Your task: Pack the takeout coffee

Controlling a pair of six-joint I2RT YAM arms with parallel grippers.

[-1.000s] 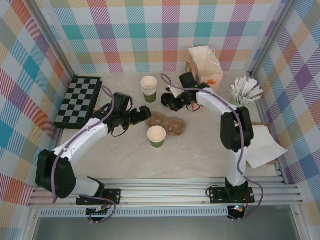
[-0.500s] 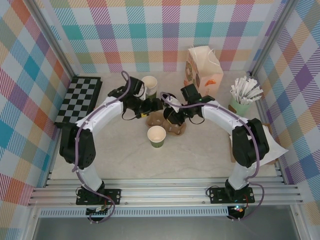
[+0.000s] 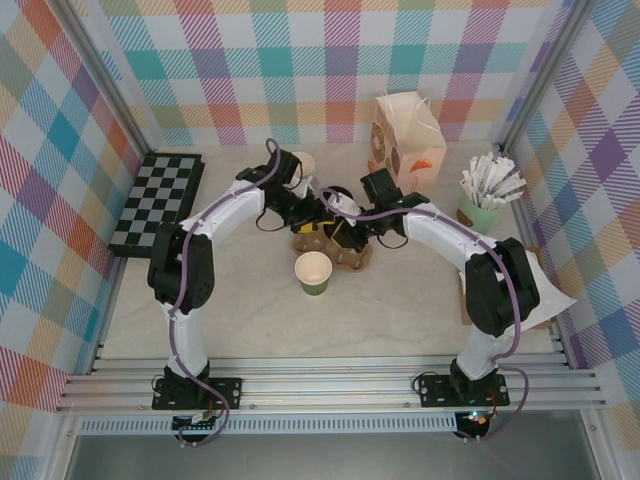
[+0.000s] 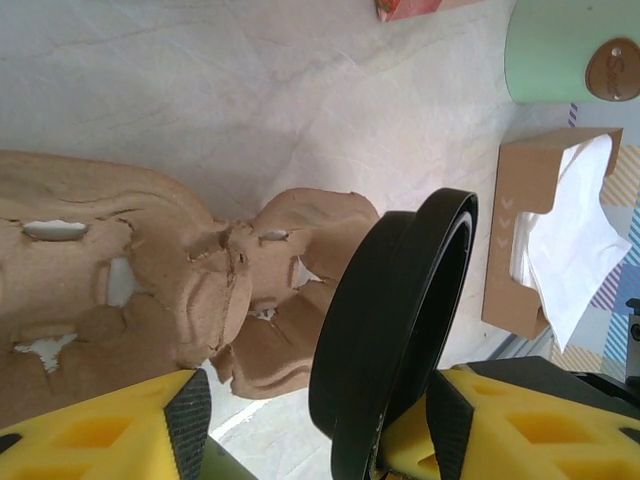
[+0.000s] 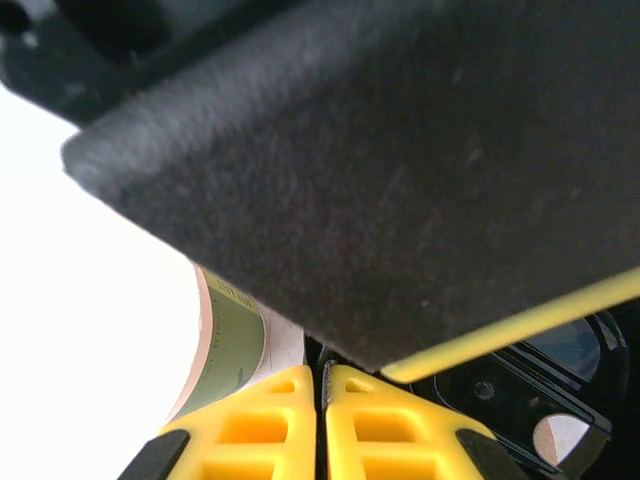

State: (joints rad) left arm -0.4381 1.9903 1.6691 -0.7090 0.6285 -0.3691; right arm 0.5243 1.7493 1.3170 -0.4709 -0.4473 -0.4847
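One dark-green cup [image 3: 313, 272] stands upright and lidless on the surface [image 3: 400, 300], mid-frame. Just above it in the frame, by one brown pulp tray [image 4: 150, 260], one black lid [image 4: 395, 320] stands on edge between the left hand's [image 4: 315, 412] two parted fingers. The right hand's [image 5: 322, 400] fingers are pressed together; whether they pinch the lid cannot be told. Farther out are one cup stack [image 3: 299, 166], one paper bag [image 3: 405, 130] and one chessboard [image 3: 158, 200].

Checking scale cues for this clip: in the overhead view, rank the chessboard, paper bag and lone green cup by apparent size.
1. chessboard, largest.
2. paper bag; it stands taller, nearer the camera, so the gap is unsure.
3. green cup, clearly smallest.
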